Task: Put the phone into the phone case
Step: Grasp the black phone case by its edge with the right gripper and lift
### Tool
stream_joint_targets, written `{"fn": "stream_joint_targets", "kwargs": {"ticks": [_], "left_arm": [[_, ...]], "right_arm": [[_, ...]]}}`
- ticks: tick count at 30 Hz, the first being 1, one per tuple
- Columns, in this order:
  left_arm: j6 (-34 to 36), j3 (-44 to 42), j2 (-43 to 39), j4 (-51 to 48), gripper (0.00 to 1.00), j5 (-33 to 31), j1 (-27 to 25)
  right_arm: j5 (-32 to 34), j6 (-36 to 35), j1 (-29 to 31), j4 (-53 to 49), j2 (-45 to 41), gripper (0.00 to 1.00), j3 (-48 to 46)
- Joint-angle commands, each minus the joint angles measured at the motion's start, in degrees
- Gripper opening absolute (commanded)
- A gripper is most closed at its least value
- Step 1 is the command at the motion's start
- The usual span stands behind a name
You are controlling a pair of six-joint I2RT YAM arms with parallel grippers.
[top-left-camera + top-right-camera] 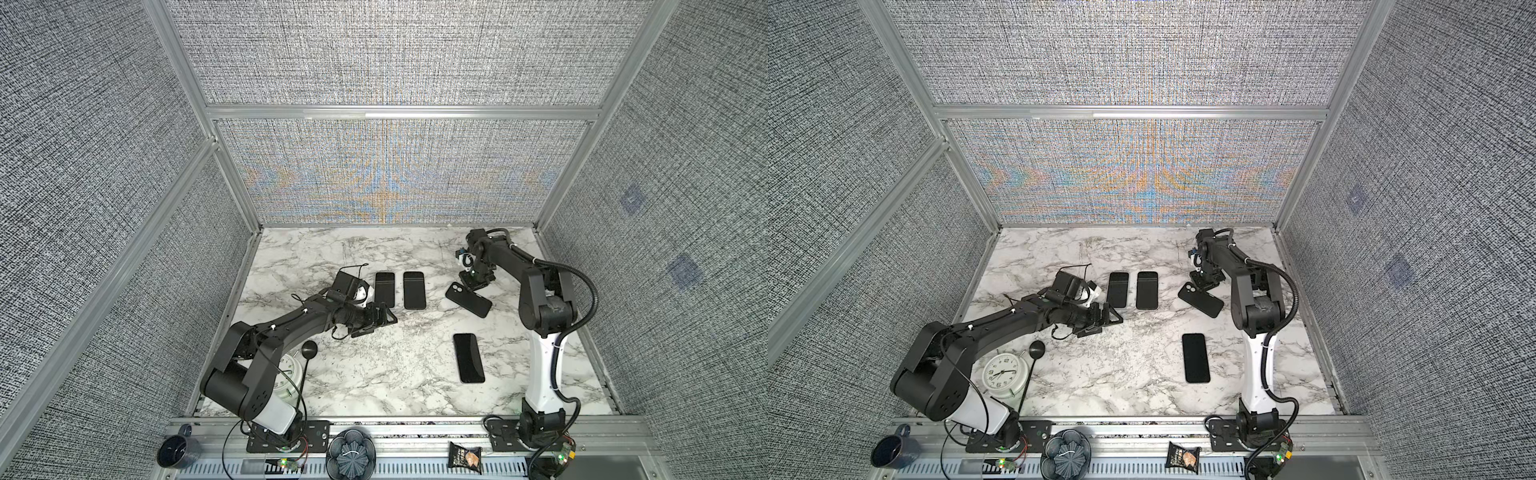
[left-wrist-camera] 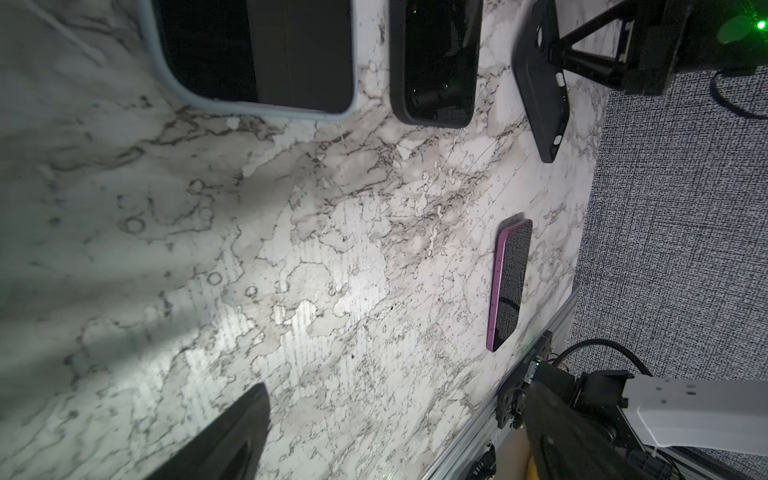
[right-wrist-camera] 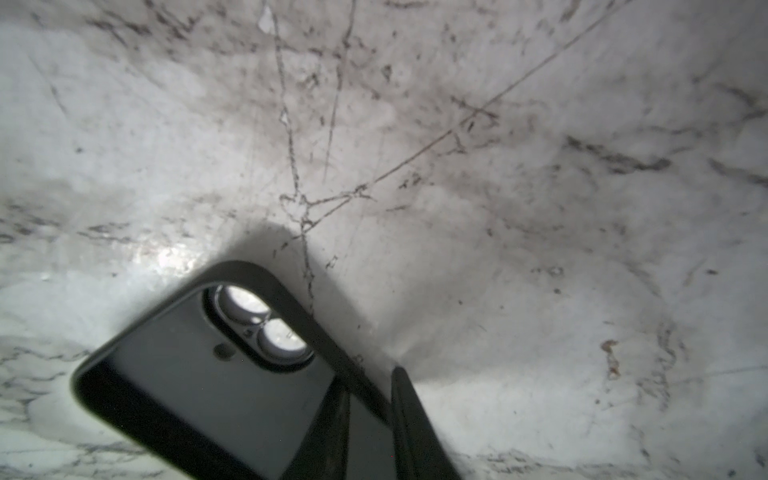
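Right gripper (image 1: 473, 287): closing on rim of matte black phone case (image 1: 471, 302), centre right.
Left gripper (image 1: 376, 325): spread wide, empty.
Phone (image 1: 468, 357): glossy rounded slab, lower right.

Top views evenly lit, moiré on back wall (image 1: 386, 174). On right wrist I get tabletop (image 3: 174, 257) glare and a blurry case (image 3: 187, 395).

Phone case (image 1: 468, 299): black, matte, empty. Twin-lens cutout at far left corner, pale surface showing through. Lies diagonal, right of middle. Phone (image 1: 468, 358): dark screen up, purple edge, bare. Lies flat, long axis running front to back, nearer front than case, apart from it.
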Motion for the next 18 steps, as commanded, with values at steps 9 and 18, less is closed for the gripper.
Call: {"fn": "stream_joint_targets", "kwargs": {"ticks": [9,18], "left_arm": [[0.5,0.1,-0.4,0.5,0.96,-0.4,0.0],[0.5,0.2,-0.6,0.2,0.96,-1.0,0.1]], "right_arm": [[3.1,4.1,-0.6,-0.7,-0.8,0.12,0.8],[2.1,8.2,-0.8,-0.9,-2.0,0.08,1.1]]}}
